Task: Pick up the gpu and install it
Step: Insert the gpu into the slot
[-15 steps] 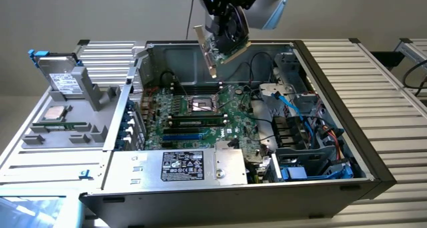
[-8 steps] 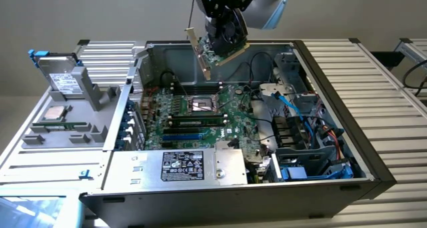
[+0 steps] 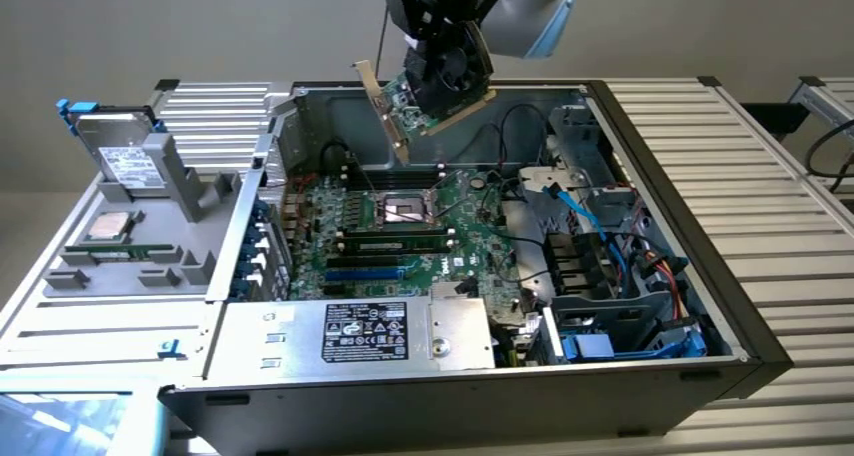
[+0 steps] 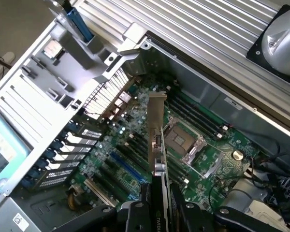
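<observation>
1 gripper hangs at the upper middle of the exterior view, its fingers closed narrowly on the gpu and holding it by the card's flat sides. The gpu is in the air, tilted, above the far part of the open computer case and clear of everything inside it. Its black cooler faces the exterior camera, its green board slopes down toward the exterior view's left, and its silver bracket sticks out at the lower end toward the case's left side.

In the wrist view the gpu appears edge-on, with 2 black fingers pressed on either side of it and the bracket end pointing away from the camera over the motherboard.

Below the card in the exterior view, the motherboard lies flat on the case floor in the middle of the frame. The square processor socket sits near its centre, and 1 memory stick stands in a slot just in front of the socket. A silver power supply with a black label fills the case's near side. Blue cables run along the case's right side. At the left of the frame, a grey tray holds a hard drive.
</observation>
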Tool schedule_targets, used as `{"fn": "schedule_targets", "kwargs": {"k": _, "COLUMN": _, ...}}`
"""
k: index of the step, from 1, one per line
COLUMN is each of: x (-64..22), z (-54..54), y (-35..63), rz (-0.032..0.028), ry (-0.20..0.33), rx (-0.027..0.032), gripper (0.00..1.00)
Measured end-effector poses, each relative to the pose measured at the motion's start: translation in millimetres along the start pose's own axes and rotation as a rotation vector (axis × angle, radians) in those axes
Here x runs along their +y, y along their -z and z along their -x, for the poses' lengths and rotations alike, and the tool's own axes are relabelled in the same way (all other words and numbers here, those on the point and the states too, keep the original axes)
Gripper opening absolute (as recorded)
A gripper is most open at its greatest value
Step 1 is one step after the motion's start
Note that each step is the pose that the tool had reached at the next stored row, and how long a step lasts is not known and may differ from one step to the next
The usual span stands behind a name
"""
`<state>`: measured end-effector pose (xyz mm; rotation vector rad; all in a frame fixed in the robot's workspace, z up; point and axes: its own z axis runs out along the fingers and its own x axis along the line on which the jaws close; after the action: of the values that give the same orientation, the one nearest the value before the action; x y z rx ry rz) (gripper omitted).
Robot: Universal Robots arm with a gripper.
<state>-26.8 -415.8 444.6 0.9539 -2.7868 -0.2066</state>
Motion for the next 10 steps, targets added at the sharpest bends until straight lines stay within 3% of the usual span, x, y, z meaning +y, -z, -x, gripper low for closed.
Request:
{"fn": "schedule_targets", "kwargs": {"k": 2, "x": -0.1, "z": 0.0, "y": -0.5, "rz": 0.0051, "ry": 0.007, "rx": 0.0150, "gripper": 0.28}}
{"fn": "schedule_targets", "kwargs": {"k": 7, "x": 0.3, "z": -0.5, "y": -2.2, "rz": 0.0039, "ry": 0.013, "rx": 0.0144, "gripper": 0.28}}
{"fn": "schedule_targets", "kwargs": {"k": 10, "x": 0.1, "z": -0.7, "y": -4.9, "rz": 0.0040, "ry": 0.064, "rx": 0.0184, "gripper": 0.28}}
